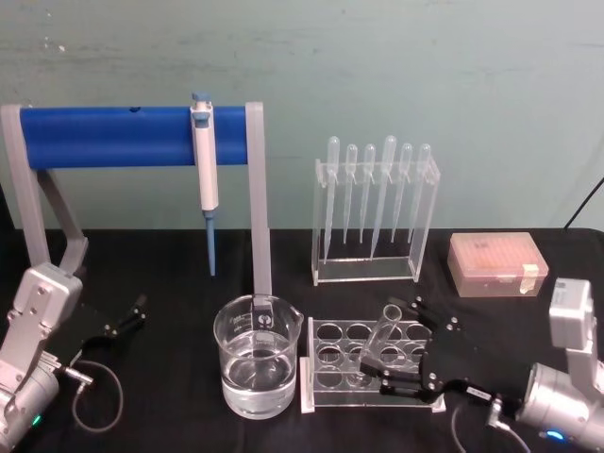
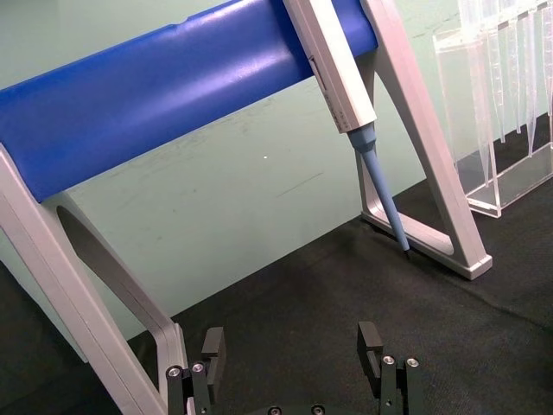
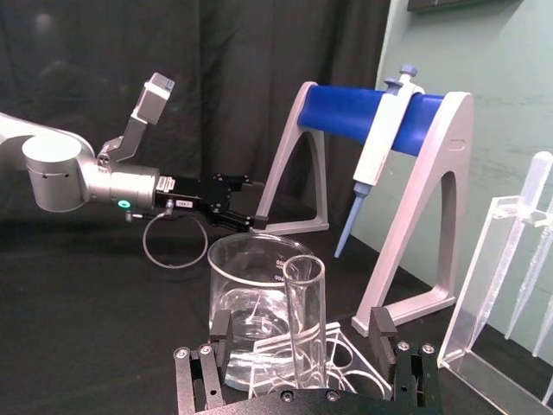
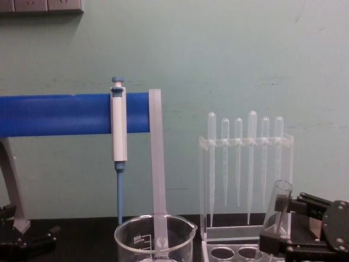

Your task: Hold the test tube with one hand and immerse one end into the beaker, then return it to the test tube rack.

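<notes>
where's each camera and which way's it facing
Head: high, looking down at table; left gripper parked left, right gripper at the rack.
Chest: low, facing wall; right gripper at right.
Left wrist: behind its open fingers, facing blue stand.
Right wrist: behind its fingers, facing test tube, beaker, left arm.
Head, right wrist share the beaker.

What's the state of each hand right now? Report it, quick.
Left hand: open, empty, parked on the robot's left.
Right hand: open, straddling the test tube that leans in the rack; not clamped on it.
</notes>
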